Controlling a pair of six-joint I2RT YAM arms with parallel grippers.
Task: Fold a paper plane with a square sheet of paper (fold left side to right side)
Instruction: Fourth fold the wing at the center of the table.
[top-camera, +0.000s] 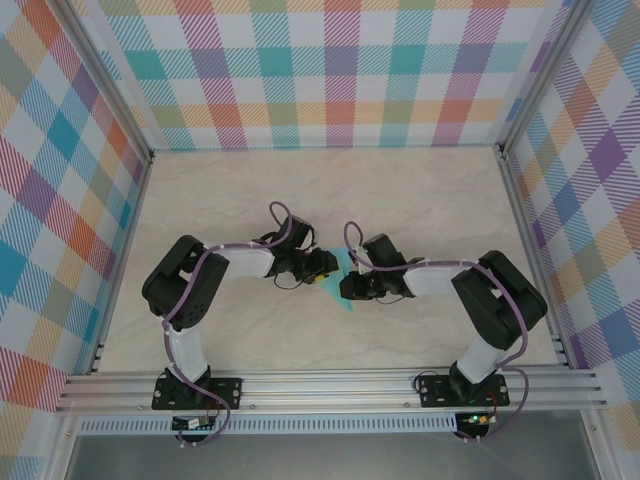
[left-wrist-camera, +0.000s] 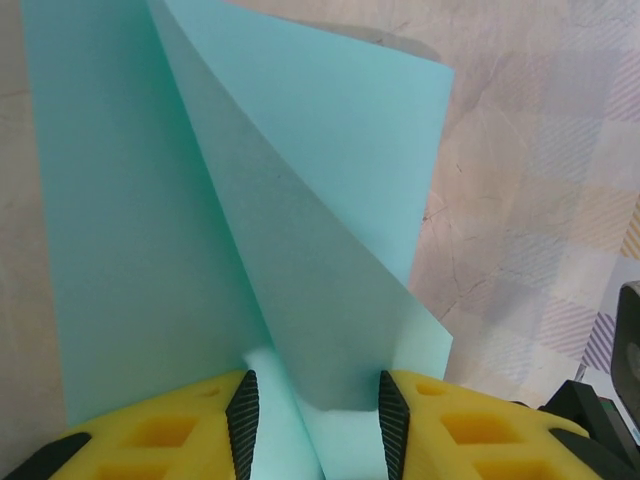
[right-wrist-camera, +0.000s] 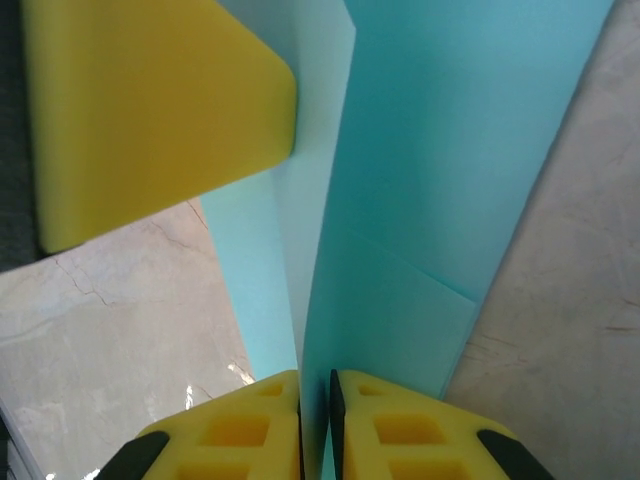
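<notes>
**Bolted bases in front, a half-folded sheet at mid-bench**

Nearest you, the aluminium rail (top-camera: 330, 385) runs along the front edge and carries both arm bases. Beyond it stretches the bench (top-camera: 430, 200), a pale marbled surface with faint veins. Pastel checked walls (top-camera: 340, 70) in metal framing box it in on three sides.

Your two arms bend inward and meet near the middle of the bench. The sheet of paper (left-wrist-camera: 120, 250) lies there between the wrists, and from above you see it just as slivers of turquoise.

Up close the sheet is plain, matte and unmarked. One part lies flat on the bench, while a flap lifts off it in a soft curve, its shaded face darker than the rest.

Your left pincer (left-wrist-camera: 315, 400) stands spread, with the raised fold running up between its black pads. Your right pincer (right-wrist-camera: 315, 400) is pressed almost together, not yet pinching the part of the sheet that stands nearly upright. From the right wrist, one yellow finger (right-wrist-camera: 150, 110) of the left pincer rests against the paper.
</notes>
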